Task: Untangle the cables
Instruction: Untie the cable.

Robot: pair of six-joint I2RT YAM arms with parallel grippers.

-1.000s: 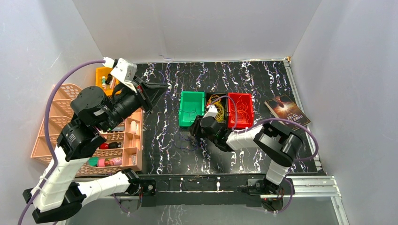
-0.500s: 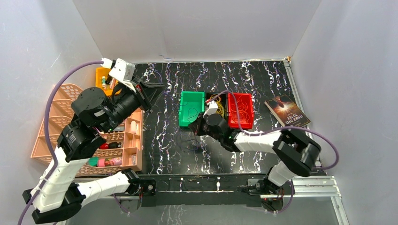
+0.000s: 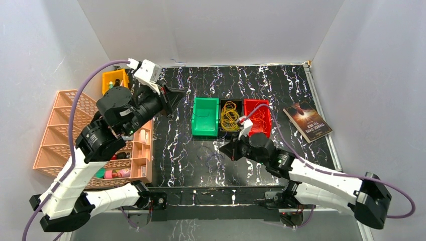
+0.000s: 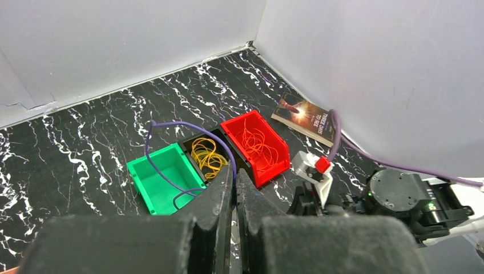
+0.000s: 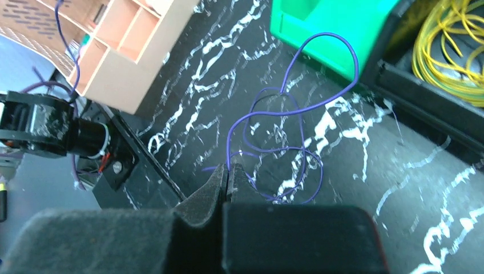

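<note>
Overhead, bins: we see a green bin (image 3: 196,118), a black bin (image 3: 223,132) and a red bin (image 3: 266,123) touching in a row on the marbled surface (image 3: 281,85).
Overhead, cables: yellow cables (image 3: 230,115) fill the black bin and orange cables (image 3: 257,116) the red one.
Overhead, hands: the left hand (image 3: 171,98) hangs between the peach organiser (image 3: 55,135) and the green bin. The right hand (image 3: 224,149) sits low, just in front of the bins.
Overhead, book: a book (image 3: 307,122) lies right of the red bin.
Left wrist, left hand: the left hand (image 4: 234,177) is closed. A purple loop (image 4: 188,124) appears pinched at its tips and arches across our view of the green bin (image 4: 137,171).
Right wrist, right hand: the right hand (image 5: 228,178) is clamped on one strand of the purple tangle (image 5: 283,90).
Right wrist, tangle: its loops lie on the surface in front of the green bin (image 5: 319,23), with the yellow cables (image 5: 451,57) at the far right.
</note>
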